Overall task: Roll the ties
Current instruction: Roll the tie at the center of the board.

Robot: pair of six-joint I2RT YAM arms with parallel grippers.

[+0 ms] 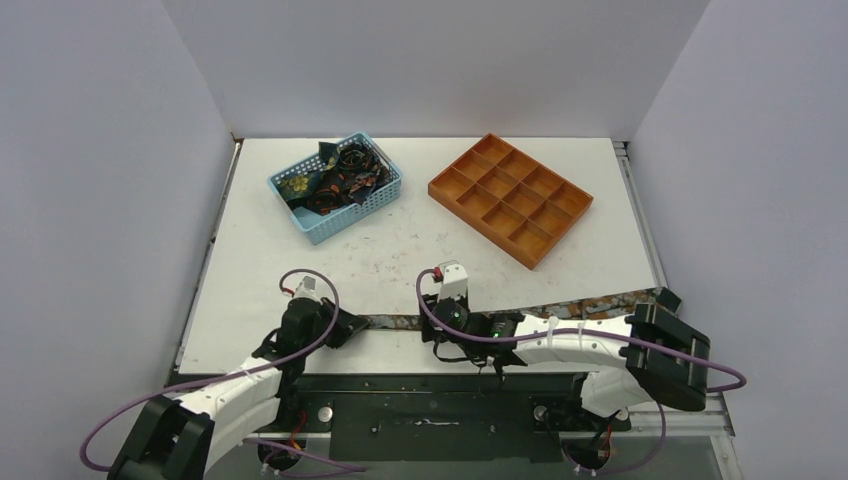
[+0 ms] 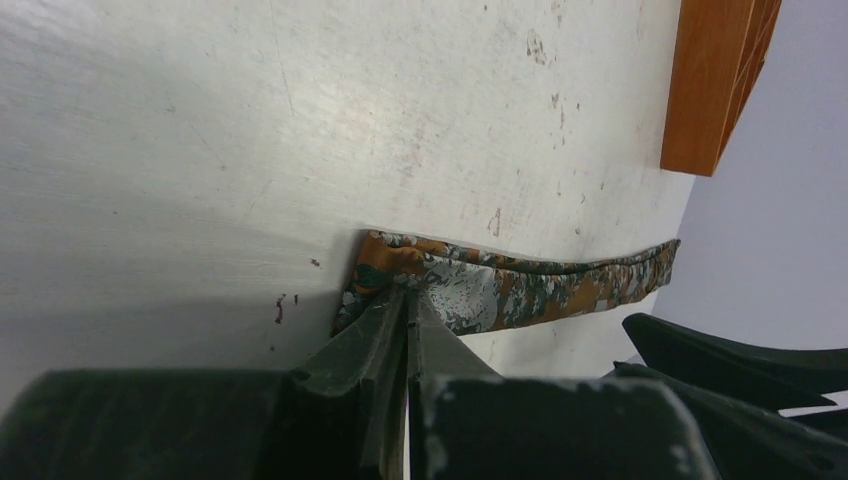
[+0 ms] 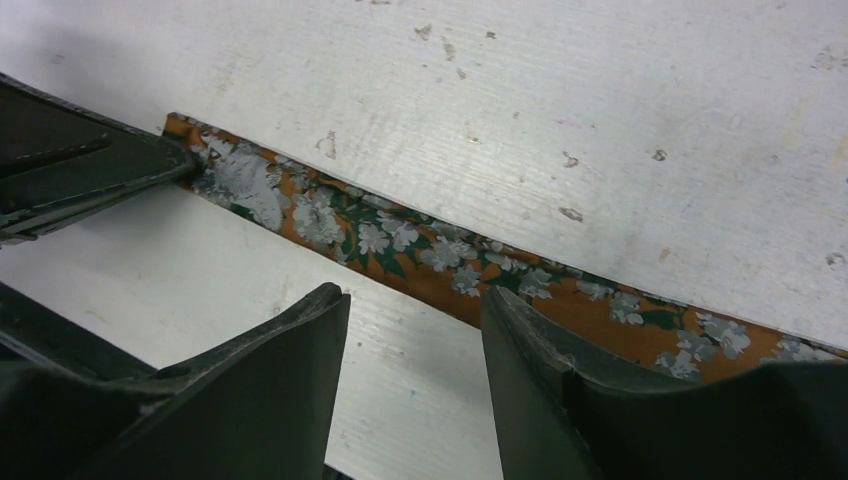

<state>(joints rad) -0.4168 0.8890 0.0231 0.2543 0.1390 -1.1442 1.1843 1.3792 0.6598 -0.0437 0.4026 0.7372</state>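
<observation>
One tie (image 1: 590, 303), orange with grey-white flowers and dark green leaves, lies stretched along the table's near edge. My left gripper (image 1: 352, 325) is shut on the tie's left end; the left wrist view shows the closed tips (image 2: 408, 295) pinching the fabric (image 2: 520, 285). My right gripper (image 1: 437, 325) is open and empty, low over the table just on the near side of the tie. In the right wrist view (image 3: 415, 300) its right fingertip (image 3: 500, 310) overlaps the tie's edge (image 3: 400, 235). Several more dark floral ties (image 1: 330, 180) lie heaped in the basket.
A light-blue mesh basket (image 1: 382, 198) stands at the back left. An orange compartment tray (image 1: 510, 198) stands at the back right, its corner in the left wrist view (image 2: 715, 90). The left gripper's fingers (image 3: 100, 175) show in the right wrist view. Grey walls enclose the table.
</observation>
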